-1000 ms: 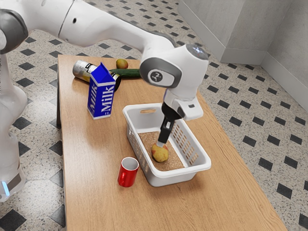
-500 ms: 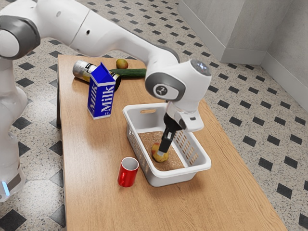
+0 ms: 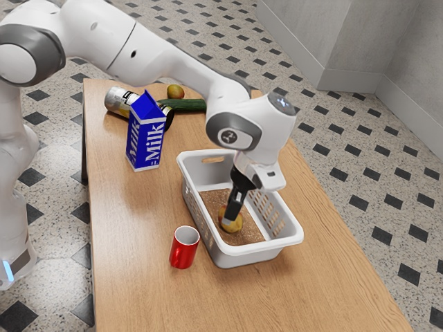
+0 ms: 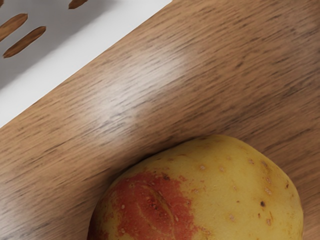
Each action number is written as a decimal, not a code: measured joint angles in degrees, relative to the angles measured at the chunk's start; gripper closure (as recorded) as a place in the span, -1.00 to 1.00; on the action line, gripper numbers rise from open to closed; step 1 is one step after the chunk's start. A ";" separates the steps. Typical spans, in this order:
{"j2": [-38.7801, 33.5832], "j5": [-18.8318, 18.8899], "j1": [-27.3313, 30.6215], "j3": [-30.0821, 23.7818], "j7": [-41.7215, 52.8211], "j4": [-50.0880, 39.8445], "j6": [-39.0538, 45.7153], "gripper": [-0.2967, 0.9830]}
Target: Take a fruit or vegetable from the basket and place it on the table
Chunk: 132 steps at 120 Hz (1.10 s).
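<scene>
The potato (image 4: pixel 225 195) and basket (image 4: pixel 60 60) are cut off at the wrist view's edges.

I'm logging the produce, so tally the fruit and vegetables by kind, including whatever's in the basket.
Potato, by its look, in the basket: 1
Cucumber, by its look: 1
Round piece near the cucumber, kind unclear: 1
Total: 3

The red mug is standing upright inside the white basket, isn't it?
Not inside: the exterior view shows the red mug beside the white basket, on the wooden table. It is standing upright, as you say.
</scene>
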 joint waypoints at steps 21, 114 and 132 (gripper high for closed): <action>0.46 -0.03 -0.89 -0.01 0.20 -0.01 0.73 -0.54; 3.61 -1.28 -0.47 -0.32 0.50 0.05 3.71 -0.54; 3.84 -2.37 -0.52 -0.46 0.51 -0.07 3.97 -0.52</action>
